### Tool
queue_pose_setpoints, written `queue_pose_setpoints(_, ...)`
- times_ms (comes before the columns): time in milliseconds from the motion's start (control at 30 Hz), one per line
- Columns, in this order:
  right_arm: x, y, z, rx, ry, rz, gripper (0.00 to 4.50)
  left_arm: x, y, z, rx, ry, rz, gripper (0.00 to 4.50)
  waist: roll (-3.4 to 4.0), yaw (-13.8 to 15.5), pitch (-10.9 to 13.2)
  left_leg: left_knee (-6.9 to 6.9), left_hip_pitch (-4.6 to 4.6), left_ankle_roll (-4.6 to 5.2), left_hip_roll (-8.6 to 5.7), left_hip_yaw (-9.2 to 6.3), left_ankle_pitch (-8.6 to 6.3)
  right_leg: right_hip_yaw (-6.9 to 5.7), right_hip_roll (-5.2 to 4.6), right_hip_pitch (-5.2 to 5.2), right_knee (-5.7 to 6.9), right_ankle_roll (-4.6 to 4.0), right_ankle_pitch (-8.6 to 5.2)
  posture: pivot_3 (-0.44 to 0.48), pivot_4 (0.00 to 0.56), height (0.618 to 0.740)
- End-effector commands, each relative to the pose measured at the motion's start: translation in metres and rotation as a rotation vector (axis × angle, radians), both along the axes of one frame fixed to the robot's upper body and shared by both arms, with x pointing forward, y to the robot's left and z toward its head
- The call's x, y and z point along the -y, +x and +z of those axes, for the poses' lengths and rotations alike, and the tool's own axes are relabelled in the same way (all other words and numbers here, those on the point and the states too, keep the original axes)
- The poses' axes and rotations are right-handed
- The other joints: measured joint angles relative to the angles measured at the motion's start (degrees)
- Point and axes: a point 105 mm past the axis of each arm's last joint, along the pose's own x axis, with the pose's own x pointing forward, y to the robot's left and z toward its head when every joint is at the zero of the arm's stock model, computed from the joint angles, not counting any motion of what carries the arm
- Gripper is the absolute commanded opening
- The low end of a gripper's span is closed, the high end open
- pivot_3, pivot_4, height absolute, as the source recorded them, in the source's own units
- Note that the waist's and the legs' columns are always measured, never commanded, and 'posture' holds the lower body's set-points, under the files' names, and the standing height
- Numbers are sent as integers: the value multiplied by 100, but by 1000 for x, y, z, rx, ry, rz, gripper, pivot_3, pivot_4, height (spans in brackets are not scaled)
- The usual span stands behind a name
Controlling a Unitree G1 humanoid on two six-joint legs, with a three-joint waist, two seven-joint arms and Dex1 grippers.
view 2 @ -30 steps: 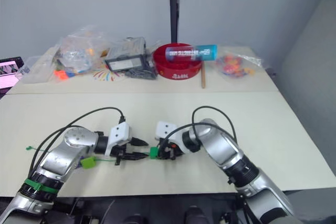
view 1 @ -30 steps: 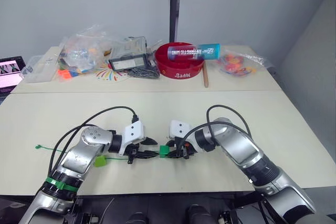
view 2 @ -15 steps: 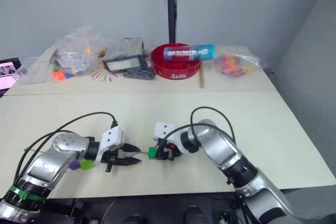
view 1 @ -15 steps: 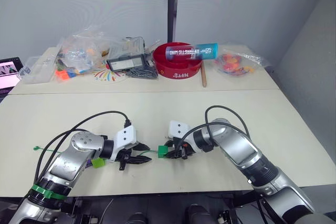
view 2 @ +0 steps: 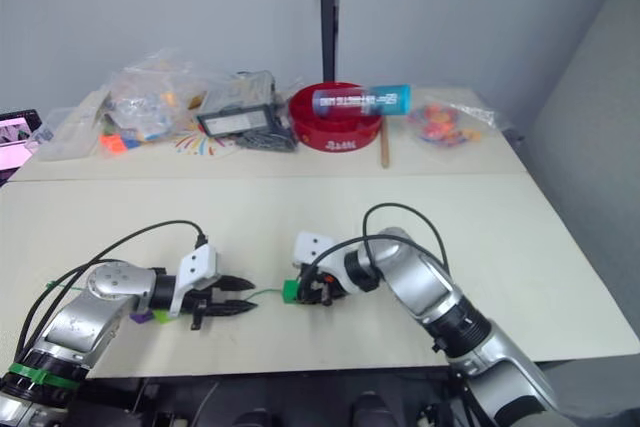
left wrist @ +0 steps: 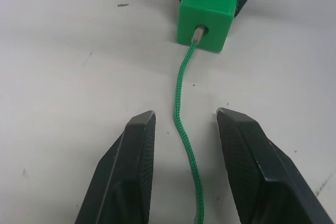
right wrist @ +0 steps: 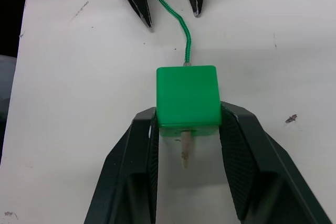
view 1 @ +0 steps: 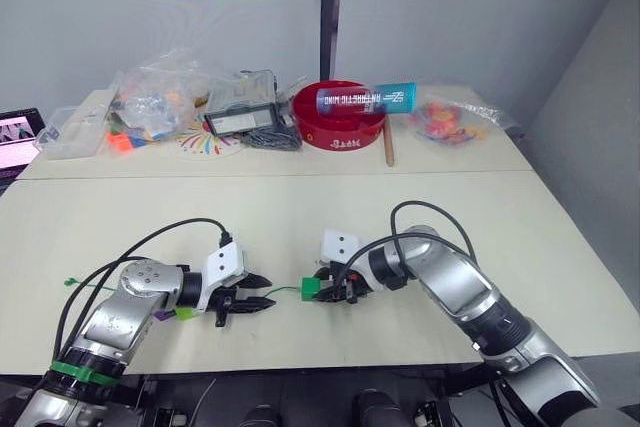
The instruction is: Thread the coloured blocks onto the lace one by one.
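Clamped in right gripper (right wrist: 185,145): dark green plastic cube (right wrist: 187,98), thin green cord (left wrist: 183,124) threaded; left gripper (left wrist: 186,129) open astride. Risk: cord pulled back out.

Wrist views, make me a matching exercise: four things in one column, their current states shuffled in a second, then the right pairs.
1. left hand
2. right hand
3. green block
4. lace

A. pale tip poking out of the block
B. open, fingers either side of the cord
C. shut on the block
D. pinched between two black fingers

Pairs: 1-B, 2-C, 3-D, 4-A
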Motion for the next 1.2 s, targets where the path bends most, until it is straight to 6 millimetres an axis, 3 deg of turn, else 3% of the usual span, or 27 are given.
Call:
queue_pose_setpoints(33,-8,-8,-2,-22,1,42,1158,-2,-1,-4,0,13,-8,1546,0,0,0,0,1,0,0,0,0,0,1,0,3,0,0,0,150,731)
queue_pose_setpoints(233,-7,-9,-3,-21,-1,40,1158,5,-1,-4,6,-17,-37,0,0,1,0,0,1,0,0,0,0,0,0,0,2,0,0,0,150,731)
queue_pose_setpoints(467,-7,-10,-4,-24,-4,39,1158,14,3,-2,36,-33,-57,0,0,11,0,0,0,0,-1,-1,0,0,-1,1,2,0,0,0,150,731)
queue_pose_setpoints(767,-8,-9,-4,-22,-4,39,1158,36,3,10,70,-56,-126,0,0,-6,0,0,0,0,0,-1,0,0,2,-1,4,0,0,0,150,731)
queue_pose_setpoints(900,-12,-9,-4,-22,-2,45,1158,57,9,14,83,-73,-150,0,-2,17,-1,0,-1,-1,-3,-2,1,0,-2,4,1,0,0,0,150,731)
queue_pose_setpoints(1000,-13,-10,-4,-24,-1,47,1158,58,11,13,85,-61,-144,0,-1,17,-1,0,1,-1,-3,-1,1,0,-1,4,2,0,0,0,150,731)
queue_pose_setpoints(1200,-15,-13,-1,-23,12,52,1158,54,11,19,69,-82,-129,1774,-1,6,-1,0,0,-1,-2,-2,1,0,-1,3,3,0,0,0,150,731)
